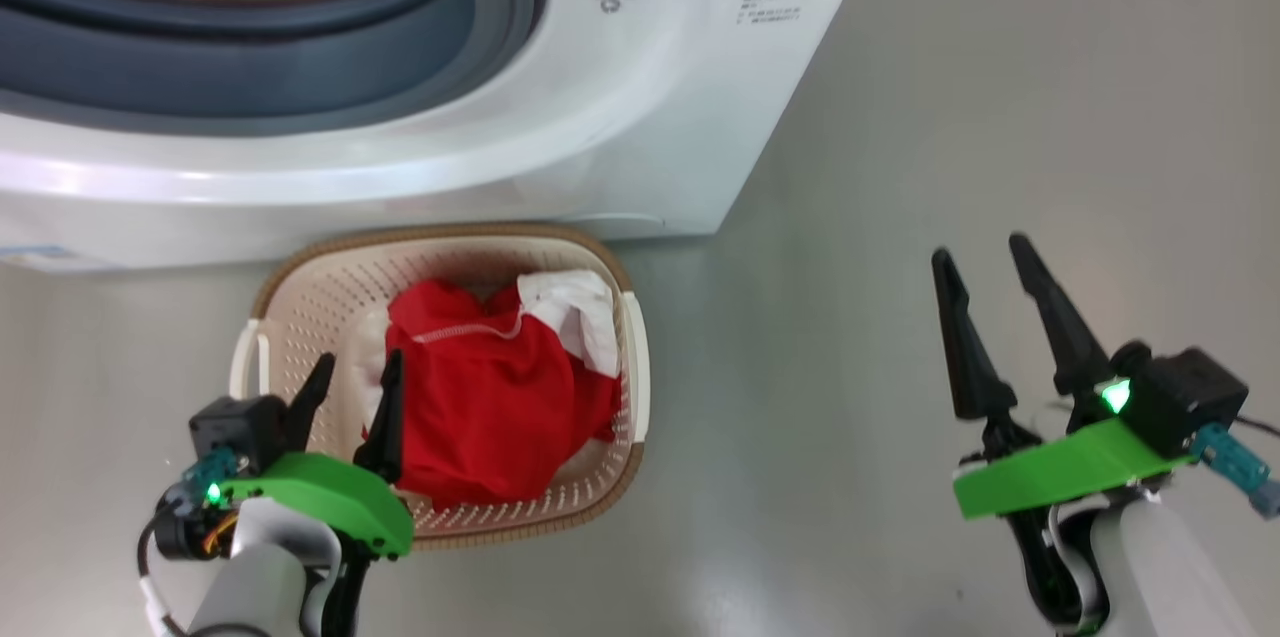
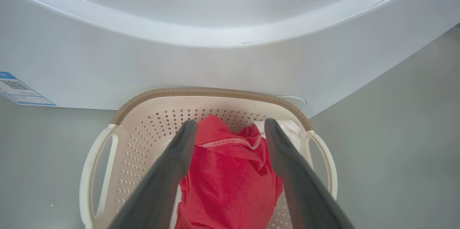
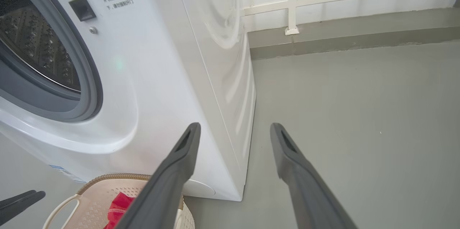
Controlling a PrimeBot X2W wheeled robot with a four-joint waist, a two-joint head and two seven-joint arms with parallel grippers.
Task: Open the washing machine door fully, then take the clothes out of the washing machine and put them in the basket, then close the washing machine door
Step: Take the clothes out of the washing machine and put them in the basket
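Observation:
The clothes [image 1: 495, 397], red fabric with some white, lie heaped in the cream basket [image 1: 300, 302] on the floor before the white washing machine [image 1: 640, 117]. My left gripper [image 1: 358, 369] hangs open just above the basket's near left side, nothing between its fingers. From the left wrist view the clothes [image 2: 230, 178] lie below the open left gripper [image 2: 230, 126], inside the basket [image 2: 143, 128]. Off to the right, over bare floor, my right gripper [image 1: 983, 252] stands open and empty. The washing machine door is out of view; the drum mouth [image 3: 39, 53] stands uncovered.
A grey-blue gasket [image 1: 250, 57] rings the drum opening. A white railing [image 3: 291, 2] and a low kerb run along the far wall behind the machine. Grey floor [image 1: 900, 217] stretches to the right of the machine and basket.

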